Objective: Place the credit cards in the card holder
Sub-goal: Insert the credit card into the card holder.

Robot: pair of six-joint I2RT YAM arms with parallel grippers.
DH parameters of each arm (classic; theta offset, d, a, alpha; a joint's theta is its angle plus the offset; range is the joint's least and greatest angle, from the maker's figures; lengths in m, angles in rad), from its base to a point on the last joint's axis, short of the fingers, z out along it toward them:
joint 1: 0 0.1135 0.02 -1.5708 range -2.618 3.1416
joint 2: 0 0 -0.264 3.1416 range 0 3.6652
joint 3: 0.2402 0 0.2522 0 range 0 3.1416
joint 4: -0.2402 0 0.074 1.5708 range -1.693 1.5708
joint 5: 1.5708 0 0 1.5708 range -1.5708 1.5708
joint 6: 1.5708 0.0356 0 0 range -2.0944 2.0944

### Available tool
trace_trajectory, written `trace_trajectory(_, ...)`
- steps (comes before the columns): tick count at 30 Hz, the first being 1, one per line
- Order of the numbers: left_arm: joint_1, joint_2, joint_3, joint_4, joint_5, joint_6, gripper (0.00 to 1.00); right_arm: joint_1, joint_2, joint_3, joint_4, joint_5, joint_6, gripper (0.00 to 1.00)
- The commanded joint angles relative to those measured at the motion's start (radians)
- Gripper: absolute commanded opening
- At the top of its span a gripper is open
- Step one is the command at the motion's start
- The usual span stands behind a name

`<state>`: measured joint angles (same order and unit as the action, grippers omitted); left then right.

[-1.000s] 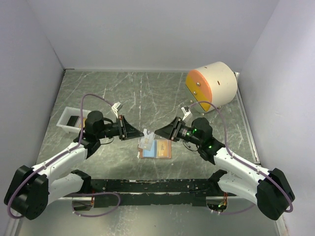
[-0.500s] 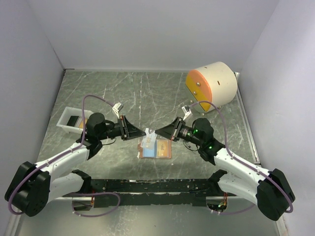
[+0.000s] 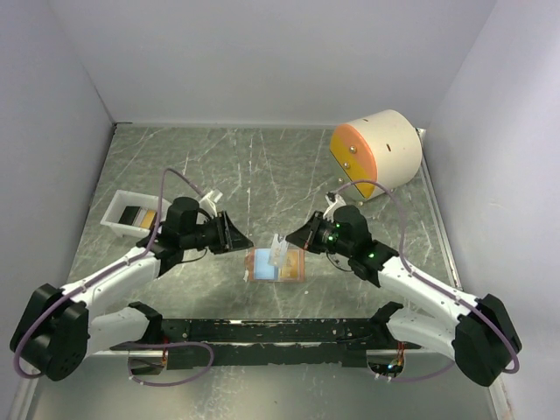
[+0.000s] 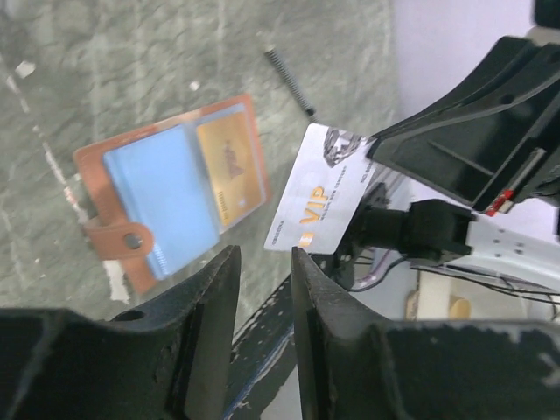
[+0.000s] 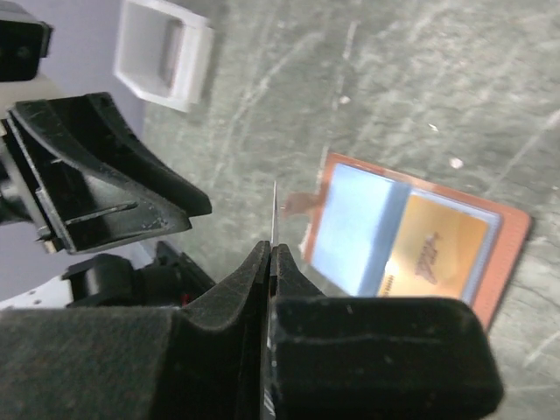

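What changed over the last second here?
The right claw shut on the white VIP card and the left claw opened, letting it go; the card shifted slightly right. The card holder stayed lying open, blue card and orange card inside; tray and cylinder unmoved.

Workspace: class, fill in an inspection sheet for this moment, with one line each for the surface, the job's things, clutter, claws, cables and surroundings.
Surface: grey-green marbled table with pale scuffs.
Job's things: the card holder lies open and flat, with a blue card and an orange card in its pockets. A white card is held in the air over it. More cards lie in the white tray.
Clutter: cream cylinder with an orange face, far right.
Claws: left claw open and empty; right claw shut on the white card's edge.
Cables: purple cables loop along both arms, clear of the cards.
Surroundings: plain white walls on three sides.
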<state>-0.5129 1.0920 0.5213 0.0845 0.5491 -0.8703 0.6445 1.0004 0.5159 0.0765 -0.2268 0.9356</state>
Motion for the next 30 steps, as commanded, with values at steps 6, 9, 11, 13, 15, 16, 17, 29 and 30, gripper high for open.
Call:
trace_trajectory(6, -0.076, 0.156, -0.024, -0.014, -0.057, 0.101, 0.16, -0.017, 0.145, 0.003, 0.029, -0.002, -0.107, 0.0)
trace_trajectory(9, -0.099, 0.193, -0.036, 0.038, -0.057, 0.097, 0.13, -0.033, 0.171, 0.004, 0.032, 0.001, -0.128, 0.0)
trace_trajectory(11, -0.11, 0.217, -0.039, 0.065, -0.059, 0.091, 0.13, -0.054, 0.183, 0.004, 0.036, -0.006, -0.141, 0.0)
trace_trajectory(13, -0.116, 0.242, -0.045, 0.105, -0.048, 0.083, 0.14, -0.067, 0.201, 0.005, 0.042, -0.012, -0.153, 0.0)
trace_trajectory(15, -0.118, 0.261, -0.064, 0.174, -0.022, 0.063, 0.15, -0.077, 0.22, 0.006, 0.053, -0.02, -0.164, 0.0)
trace_trajectory(16, -0.12, 0.264, -0.072, 0.192, -0.021, 0.057, 0.15, -0.082, 0.229, 0.004, 0.06, -0.026, -0.165, 0.0)
trace_trajectory(17, -0.122, 0.267, -0.076, 0.199, -0.028, 0.058, 0.15, -0.088, 0.237, 0.001, 0.069, -0.036, -0.165, 0.0)
trace_trajectory(29, -0.122, 0.333, -0.056, 0.056, -0.137, 0.138, 0.13, -0.118, 0.32, -0.039, 0.194, -0.111, -0.125, 0.0)
trace_trajectory(30, -0.123, 0.339, -0.058, 0.054, -0.141, 0.139, 0.13, -0.118, 0.327, -0.043, 0.203, -0.115, -0.122, 0.0)
